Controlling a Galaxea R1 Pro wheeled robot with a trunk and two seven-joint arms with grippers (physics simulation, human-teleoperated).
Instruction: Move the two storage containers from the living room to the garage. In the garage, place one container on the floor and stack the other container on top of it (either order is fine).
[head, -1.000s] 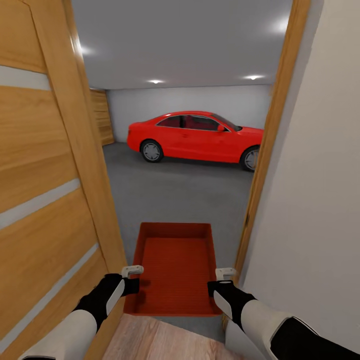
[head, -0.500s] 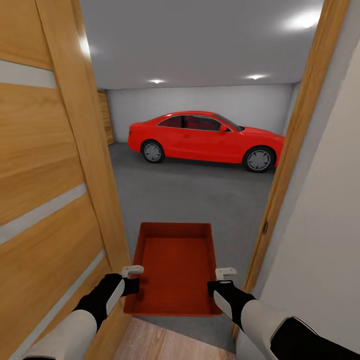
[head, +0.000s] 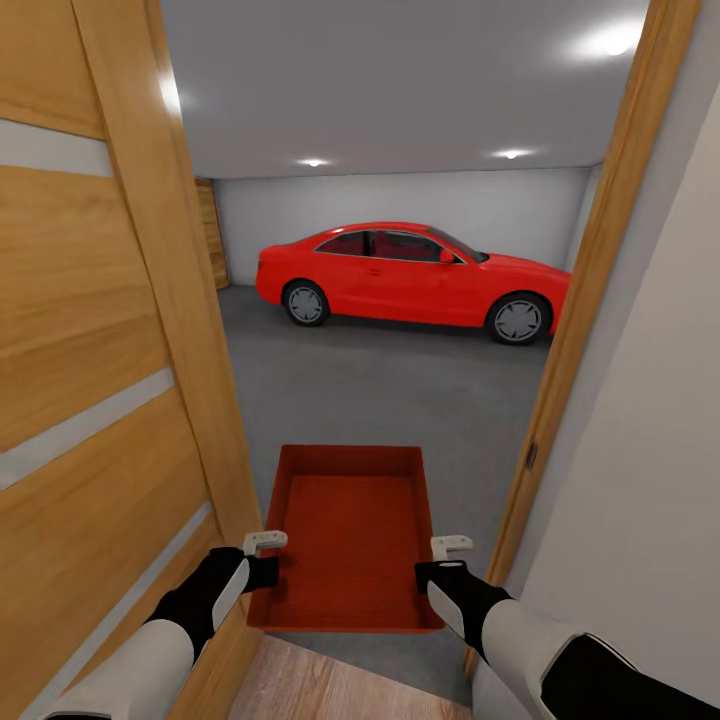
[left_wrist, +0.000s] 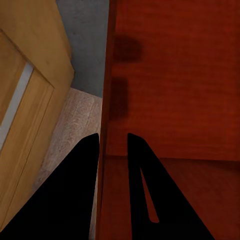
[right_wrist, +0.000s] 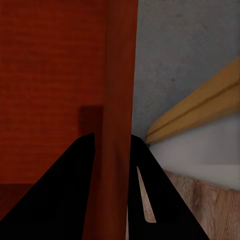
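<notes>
One storage container (head: 348, 540) is carried between both arms at the doorway: an orange-red open-topped bin, level, held out in front of the trunk. The left gripper (head: 262, 558) is clamped over the container's left wall near the near corner, and in the left wrist view that wall (left_wrist: 106, 125) is seen running between the two dark fingers (left_wrist: 82, 170), one inside the bin and one outside. The right gripper (head: 447, 562) is likewise clenched on the right wall, which in the right wrist view (right_wrist: 120, 100) is pinched between its fingers (right_wrist: 80, 175).

Under the near edge of the bin a strip of light wood-plank floor (head: 330, 685) is seen, so the base is judged to stand at the threshold, not yet inside. The open wooden panel door (head: 90, 380) lies close along the left arm, and the door frame (head: 590, 290) and a pale wall (head: 650, 480) close along the right; the passage is judged narrow for the bin and elbows.

Beyond the bin the dark grey concrete floor (head: 370, 390) of the garage is spread out bare, with a red car (head: 410, 272) parked well apart at the far wall.

As to progress, the first carry is judged nearly complete: the container has yet to be set on the concrete. A second container is not seen here, so fetching and stacking it is judged still to be done
</notes>
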